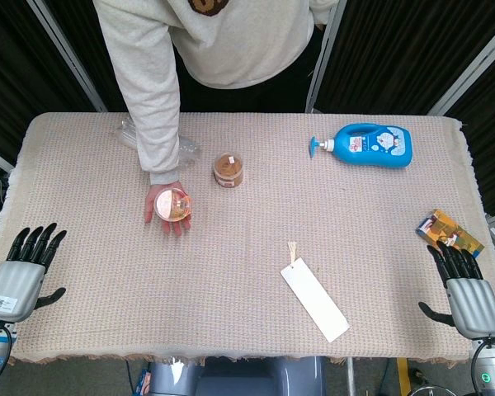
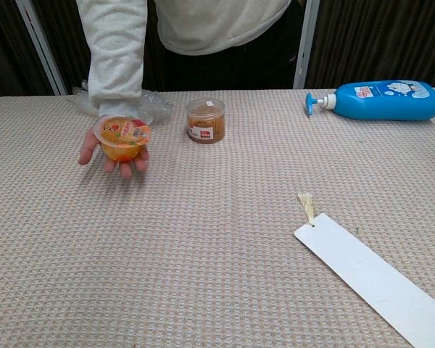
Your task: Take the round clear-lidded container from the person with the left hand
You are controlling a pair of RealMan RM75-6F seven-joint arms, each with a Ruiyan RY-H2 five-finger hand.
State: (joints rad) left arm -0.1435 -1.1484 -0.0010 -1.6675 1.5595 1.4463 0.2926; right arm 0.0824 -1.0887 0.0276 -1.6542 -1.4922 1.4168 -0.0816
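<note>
orange-filled, the round clear-lidded container (image 1: 173,205) sits on the person's palm (image 1: 167,208), well ahead of the left hand (image 1: 29,264) and toward its inner side. that hand hovers empty above the counter (image 1: 247,272), fingers spread; reach, grasp and handover all remain.

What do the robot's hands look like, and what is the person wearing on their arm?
The left hand and right hand each have black fingers and a silver-grey back. The left one carries a small square code sticker by its wrist. The person's hand is bare, coming out of a light grey sweatshirt sleeve.
</note>
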